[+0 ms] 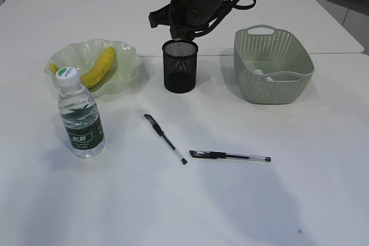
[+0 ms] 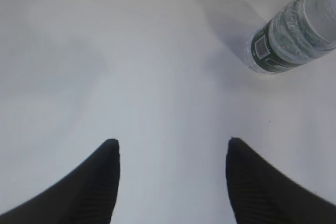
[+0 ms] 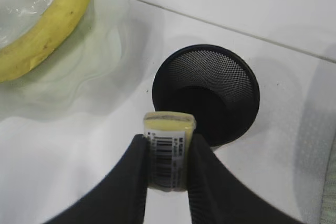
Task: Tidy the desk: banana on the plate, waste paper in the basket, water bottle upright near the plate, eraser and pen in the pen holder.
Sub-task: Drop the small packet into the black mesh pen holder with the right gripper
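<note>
- Exterior view: A plain white table [image 1: 323, 200] fills the scene, with a second white surface butted against its far edge. I judge most of the tidying done. The banana [image 1: 99, 67] lies in the plate [image 1: 128, 50], the water bottle [image 1: 81, 116] stands upright just in front of it, and something white, probably the waste paper [image 1: 271, 75], sits low in the basket [image 1: 271, 64]. Two pens [image 1: 165, 138] [image 1: 229, 155] lie flat on the bare table, near each other and well apart from the pen holder [image 1: 180, 65]; they are not yet stowed. My right arm reaches in from the top edge and hangs over the holder; its fingers are hidden there by the wrist body.
- Left wrist view: The left gripper [image 2: 172, 153] looks down on bare table with its fingers [image 2: 107, 163] spread wide and nothing between them. The bottle [image 2: 294, 32] shows at upper right, well clear. I read this arm as parked, out of the other's way.
- Right wrist view: The right gripper [image 3: 167, 156] pinches the eraser [image 3: 168, 156] by its printed sleeve, cream end pointing ahead. The holder's [image 3: 206, 95] open mouth lies just beyond, with the plate [image 3: 105, 72] and banana [image 3: 44, 27] to its left. I judge the eraser is held here for dropping in; it appears short of the centre, so a slight advance would be prudent.
</note>
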`<state>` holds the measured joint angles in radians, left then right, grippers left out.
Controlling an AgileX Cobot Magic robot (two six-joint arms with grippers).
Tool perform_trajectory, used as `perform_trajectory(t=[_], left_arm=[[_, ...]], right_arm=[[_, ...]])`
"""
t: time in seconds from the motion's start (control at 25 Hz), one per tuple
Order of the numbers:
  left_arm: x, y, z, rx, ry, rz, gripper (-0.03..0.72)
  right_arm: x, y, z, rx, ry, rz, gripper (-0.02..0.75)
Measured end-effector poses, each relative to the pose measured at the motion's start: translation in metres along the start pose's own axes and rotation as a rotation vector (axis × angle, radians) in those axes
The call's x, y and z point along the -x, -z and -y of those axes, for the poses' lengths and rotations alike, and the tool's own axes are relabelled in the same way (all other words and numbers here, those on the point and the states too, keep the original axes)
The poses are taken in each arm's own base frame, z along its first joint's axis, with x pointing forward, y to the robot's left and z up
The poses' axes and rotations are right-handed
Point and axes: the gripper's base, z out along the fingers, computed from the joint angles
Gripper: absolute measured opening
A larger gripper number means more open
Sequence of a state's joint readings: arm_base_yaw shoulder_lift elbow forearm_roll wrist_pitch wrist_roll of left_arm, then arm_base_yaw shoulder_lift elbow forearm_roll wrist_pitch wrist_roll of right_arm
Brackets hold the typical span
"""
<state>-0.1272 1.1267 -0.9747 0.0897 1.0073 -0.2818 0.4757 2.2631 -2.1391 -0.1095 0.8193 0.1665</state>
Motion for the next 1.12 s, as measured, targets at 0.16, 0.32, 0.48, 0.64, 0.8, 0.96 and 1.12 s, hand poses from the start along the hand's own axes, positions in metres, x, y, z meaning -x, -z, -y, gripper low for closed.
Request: perform_trajectory(t=[0.16, 0.32, 0.48, 0.64, 0.8, 0.96, 1.12], left_arm=[[0.000, 0.000, 0.000, 0.000, 0.000, 0.000, 0.447], [0.000, 0.000, 0.000, 0.000, 0.000, 0.000, 0.447], [0.000, 0.000, 0.000, 0.000, 0.000, 0.000, 0.447], [0.000, 0.000, 0.000, 0.000, 0.000, 0.000, 0.447], [0.000, 0.000, 0.000, 0.000, 0.000, 0.000, 0.447], [0.000, 0.000, 0.000, 0.000, 0.000, 0.000, 0.447], [0.000, 0.000, 0.000, 0.001, 0.000, -0.002, 0.447]], right_arm=[[0.002, -0.004, 0.009, -0.009, -0.011, 0.028, 0.150], [0.003, -0.011, 0.016, -0.016, -0.018, 0.056, 0.150], [0.004, -0.021, 0.016, -0.009, -0.015, 0.105, 0.150], [0.005, -0.029, 0.016, -0.008, -0.005, 0.145, 0.150], [0.003, -0.035, 0.016, -0.015, 0.008, 0.154, 0.150], [-0.003, -0.045, 0.016, -0.017, 0.012, 0.133, 0.151], [-0.008, -0.053, 0.016, -0.019, 0.014, 0.117, 0.187]])
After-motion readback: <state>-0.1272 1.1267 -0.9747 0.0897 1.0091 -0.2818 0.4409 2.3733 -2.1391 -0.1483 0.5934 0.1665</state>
